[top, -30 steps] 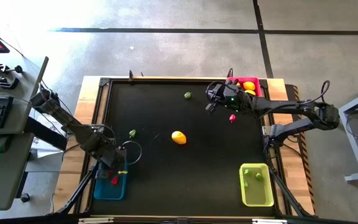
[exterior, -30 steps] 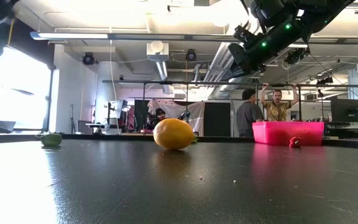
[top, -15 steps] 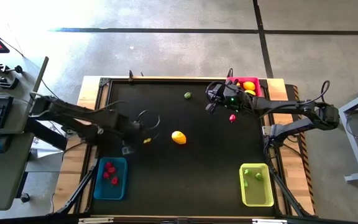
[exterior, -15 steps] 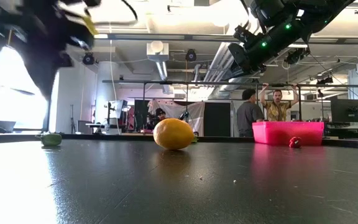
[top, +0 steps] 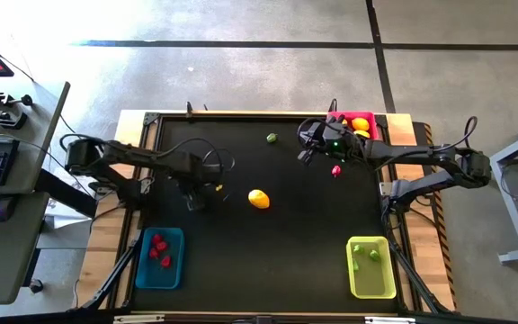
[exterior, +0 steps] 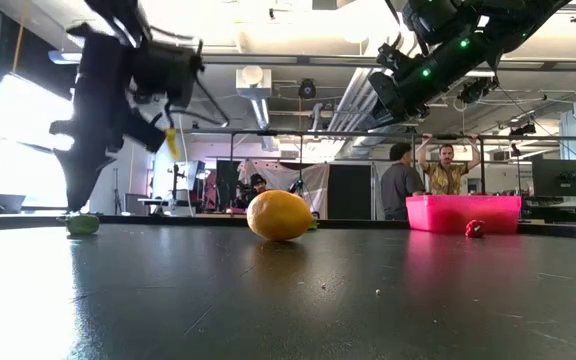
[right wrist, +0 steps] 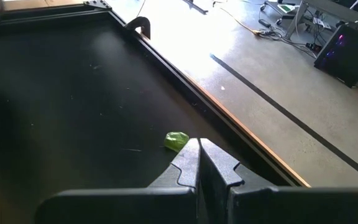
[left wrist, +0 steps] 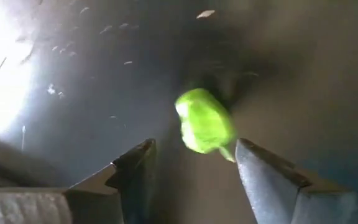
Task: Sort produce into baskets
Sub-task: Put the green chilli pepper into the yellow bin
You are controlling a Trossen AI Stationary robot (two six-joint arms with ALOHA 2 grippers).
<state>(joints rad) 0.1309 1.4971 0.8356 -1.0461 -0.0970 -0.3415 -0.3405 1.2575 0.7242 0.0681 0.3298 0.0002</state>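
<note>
A small green piece of produce (left wrist: 204,121) lies on the black mat near its left side. My left gripper (left wrist: 194,162) hangs over it, pointing down and open, one finger on either side, apart from it. In the low view that gripper (exterior: 76,205) stands just above the green piece (exterior: 82,224). My right gripper (top: 306,153) hovers shut above the mat's far right, near the pink-red basket (top: 372,120). A yellow lemon (top: 258,199), a red piece (top: 336,170) and another green piece (top: 272,138) lie loose on the mat.
The blue basket (top: 176,270), holding red pieces, stands at the near left. The yellow-green basket (top: 370,288), holding green pieces, stands at the near right. Yellow and orange pieces lie in the pink-red basket. People stand in the room beyond the table's far edge.
My left gripper has left the blue basket, swung toward the far edge and the mat's middle, then gone on a little farther that way and down over the green piece. My right arm has kept still.
</note>
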